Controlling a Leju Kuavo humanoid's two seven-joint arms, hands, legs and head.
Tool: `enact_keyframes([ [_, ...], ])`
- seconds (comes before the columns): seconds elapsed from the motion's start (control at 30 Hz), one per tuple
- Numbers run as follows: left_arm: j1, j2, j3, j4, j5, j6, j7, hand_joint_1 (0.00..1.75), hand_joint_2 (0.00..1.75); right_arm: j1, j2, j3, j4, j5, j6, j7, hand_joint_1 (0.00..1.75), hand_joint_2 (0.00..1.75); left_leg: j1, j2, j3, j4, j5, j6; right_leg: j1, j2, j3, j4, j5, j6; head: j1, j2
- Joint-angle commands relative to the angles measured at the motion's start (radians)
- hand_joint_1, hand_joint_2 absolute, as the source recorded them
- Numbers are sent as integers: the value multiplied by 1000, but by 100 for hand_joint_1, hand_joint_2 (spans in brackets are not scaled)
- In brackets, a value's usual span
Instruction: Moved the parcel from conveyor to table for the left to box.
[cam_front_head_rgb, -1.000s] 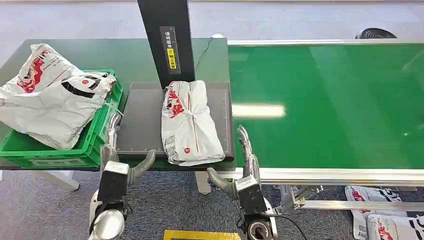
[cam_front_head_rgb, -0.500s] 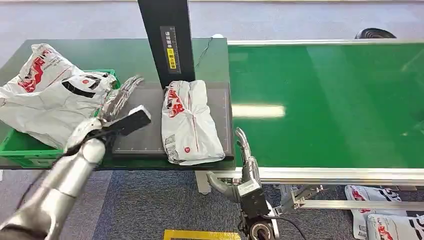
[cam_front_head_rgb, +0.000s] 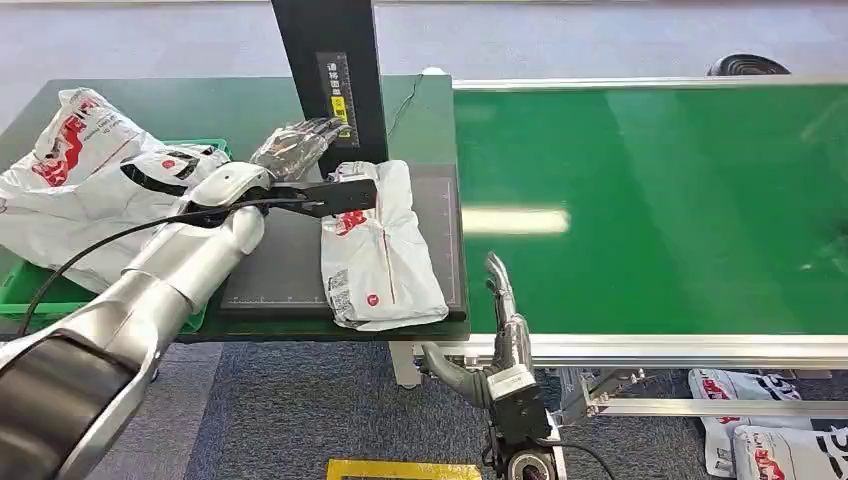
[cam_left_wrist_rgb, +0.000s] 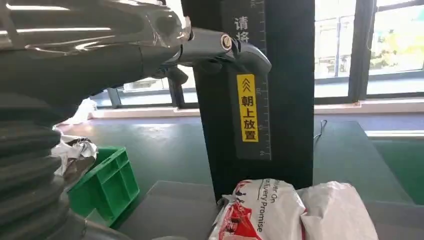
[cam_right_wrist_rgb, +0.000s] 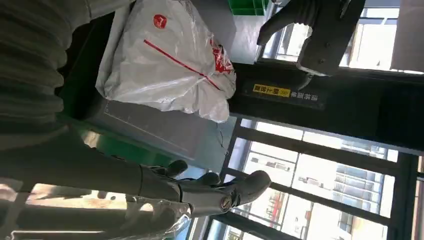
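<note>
Already off the conveyor (cam_front_head_rgb: 650, 200): parcel (cam_front_head_rgb: 380, 245) lying flat on the dark surface (cam_front_head_rgb: 290, 270) below the black post; boxing into the green crate (cam_front_head_rgb: 60, 300) apparently left. Left hand (cam_front_head_rgb: 300, 150) raised just beside the parcel's far end, fingers spread, holding nothing. Right hand (cam_front_head_rgb: 495, 310) low at the conveyor edge, fingers apart, empty.

A tall black post (cam_front_head_rgb: 330, 80) with a yellow sticker (cam_front_head_rgb: 341, 107) stands at the back of a dark mat (cam_front_head_rgb: 290, 250). More white bags (cam_front_head_rgb: 770, 440) lie on the grey carpet (cam_front_head_rgb: 300, 410). A yellow mark (cam_front_head_rgb: 400, 470) is on the floor.
</note>
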Motion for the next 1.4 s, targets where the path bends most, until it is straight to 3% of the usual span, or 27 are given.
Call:
enact_keyframes([
  [0.03, -51, -30, 2, 119, 50, -40, -11, 0, 175, -12, -1, -25, 13, 5, 17, 1, 0, 175, 1, -1, 0, 1, 0, 0, 2, -2, 1, 0, 0, -3, 0, 0],
  [0.2, 12, -46, -34, 143, 0, -14, 6, 0, 175, -26, 2, -4, 32, 7, 14, -4, 0, 175, 0, 0, 2, -1, 0, 0, 1, 0, 2, -1, 0, -1, 0, 0],
  [0.37, 27, -81, -204, 136, -186, 50, 65, 0, 175, -28, -2, 5, 33, -3, 11, 3, 0, 175, 1, -2, 1, 0, 0, 0, 1, -3, 3, -1, -1, -2, 0, 0],
  [0.63, 107, -83, -160, 147, -185, 65, 75, 0, 175, -97, -4, 42, 122, -28, 19, 4, 0, 175, 0, 1, 2, -1, 0, 0, 1, 1, 2, -1, 1, -2, 0, 0],
  [1.4, 190, -33, -76, 147, -154, 115, 86, 0, 175, -98, -4, 38, 135, -27, 32, 0, 0, 175, 0, 2, 2, -2, 0, 0, 1, 2, 3, -2, 1, -3, 0, 0],
])
